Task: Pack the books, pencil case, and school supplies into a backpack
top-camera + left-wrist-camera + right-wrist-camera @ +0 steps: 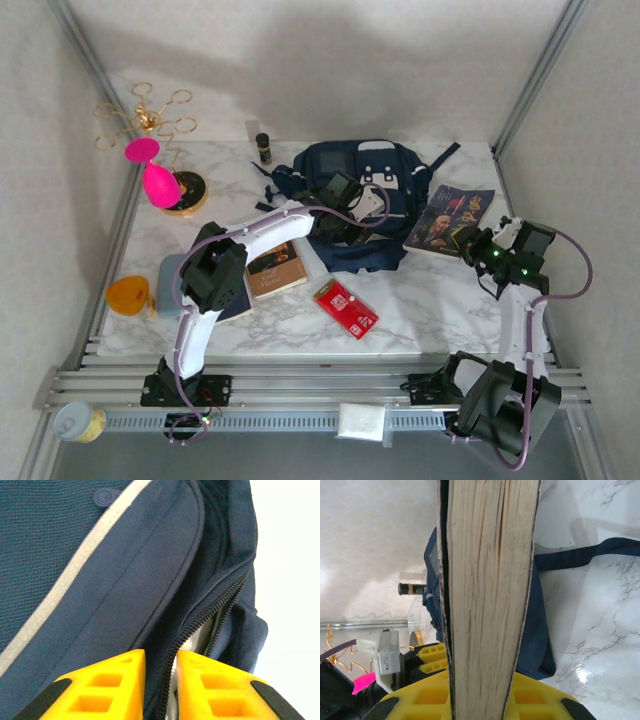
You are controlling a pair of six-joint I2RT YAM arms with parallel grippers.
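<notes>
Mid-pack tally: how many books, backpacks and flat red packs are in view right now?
books: 3 (portrait book, brown book, navy book)
backpack: 1
flat red pack: 1
Total: 5

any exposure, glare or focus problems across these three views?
Top external: even light, sharp, with a broad soft shadow on the back wall. Left wrist: the backpack is well exposed, but the area right of it is blown out to white. Right wrist: the book is crisp along its page edge, there is a glare spot on the marble table, and the background is slightly soft.
</notes>
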